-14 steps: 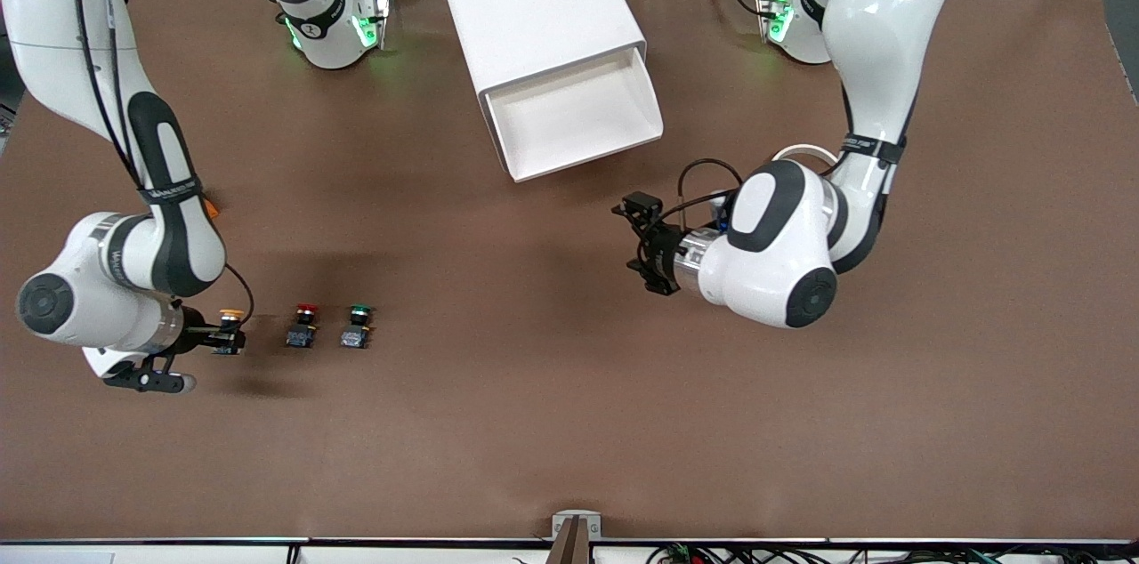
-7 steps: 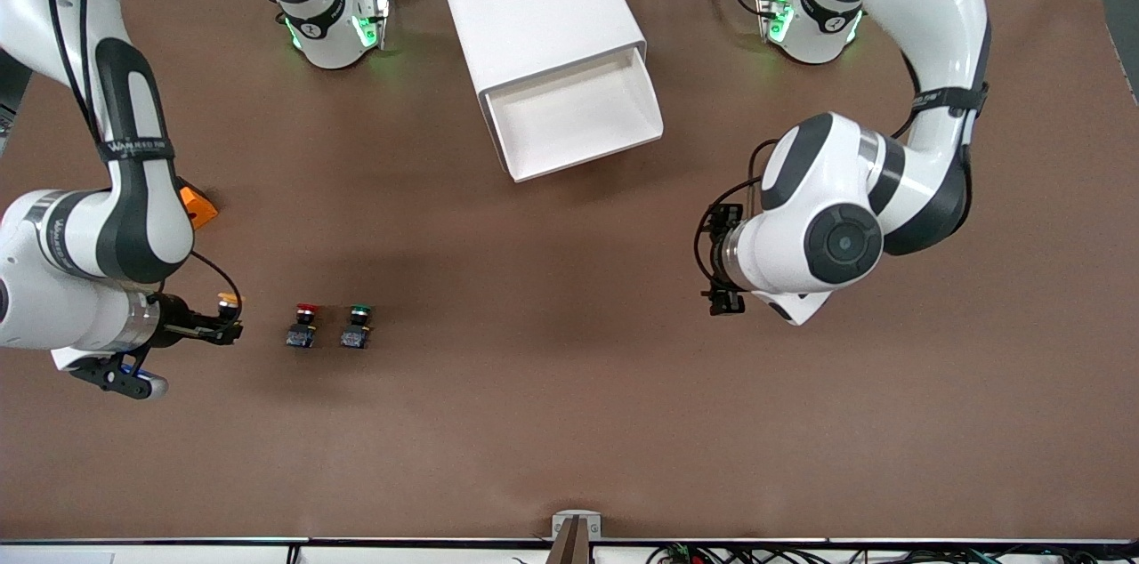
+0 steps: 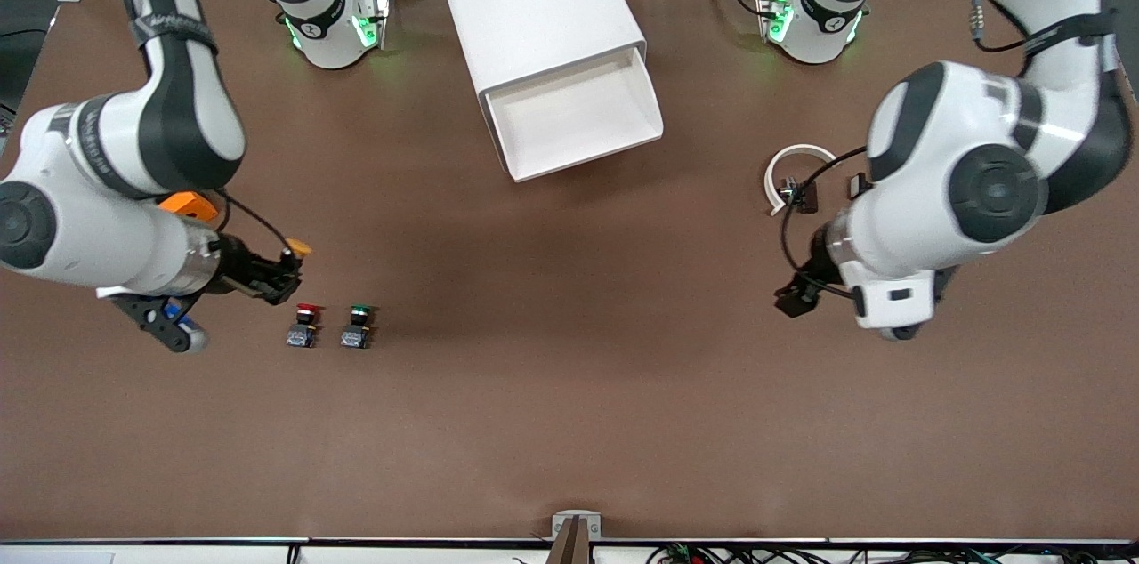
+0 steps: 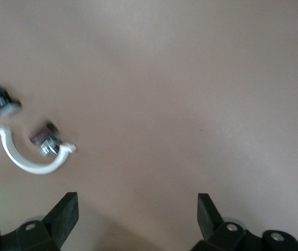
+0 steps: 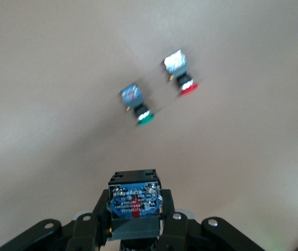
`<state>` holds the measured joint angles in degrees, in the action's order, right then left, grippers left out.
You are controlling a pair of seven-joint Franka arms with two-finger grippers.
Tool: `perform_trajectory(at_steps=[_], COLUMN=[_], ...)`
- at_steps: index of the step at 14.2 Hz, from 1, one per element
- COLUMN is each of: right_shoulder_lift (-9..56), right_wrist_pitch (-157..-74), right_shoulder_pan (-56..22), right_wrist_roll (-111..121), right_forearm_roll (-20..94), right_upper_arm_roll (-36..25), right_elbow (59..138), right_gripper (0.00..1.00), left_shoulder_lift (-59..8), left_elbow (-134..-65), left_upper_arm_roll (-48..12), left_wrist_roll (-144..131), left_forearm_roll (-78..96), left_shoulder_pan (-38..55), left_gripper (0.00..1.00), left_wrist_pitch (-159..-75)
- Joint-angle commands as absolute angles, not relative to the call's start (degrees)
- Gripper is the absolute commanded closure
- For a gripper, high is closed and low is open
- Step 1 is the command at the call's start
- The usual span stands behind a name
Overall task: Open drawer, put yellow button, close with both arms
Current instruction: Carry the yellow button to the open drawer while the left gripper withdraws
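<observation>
The yellow button (image 3: 297,249) is pinched in my right gripper (image 3: 283,272), over the brown table (image 3: 569,422) near the right arm's edge, above the red button (image 3: 304,326). My left gripper (image 4: 137,212) hangs spread over bare tabletop. The drawer (image 3: 577,117) stands open.
</observation>
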<state>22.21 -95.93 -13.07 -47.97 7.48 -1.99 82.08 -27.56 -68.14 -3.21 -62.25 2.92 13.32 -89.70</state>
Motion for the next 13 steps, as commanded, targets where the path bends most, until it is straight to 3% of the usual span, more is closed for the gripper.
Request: perform_trajectory(at_steps=[1,13], right_shoulder_lift=[19.4,18.7], right_wrist_pitch=[-95.1,-96.2], right_shoulder_pan=[-19.0,-47.1], right_wrist_roll=[-59.5,-104.6], right_forearm_roll=[8.1,6.4], right_upper_arm_roll=[-2.5,-2.7], right_elbow=[83.2,82.9], right_gripper=[1.00,1.00], left_shoulder_lift=[-23.8,-4.9], left_elbow=[-70.3,-85.9], left_upper_arm_roll=[-3.3,-3.7], left_wrist_roll=[-50.1,-17.0], left_forearm_roll=[1.9,1.8], left_shoulder_pan=[11.1,2.1], left_gripper=[0.00,0.00], left_wrist_pitch=[-88.2,-87.7])
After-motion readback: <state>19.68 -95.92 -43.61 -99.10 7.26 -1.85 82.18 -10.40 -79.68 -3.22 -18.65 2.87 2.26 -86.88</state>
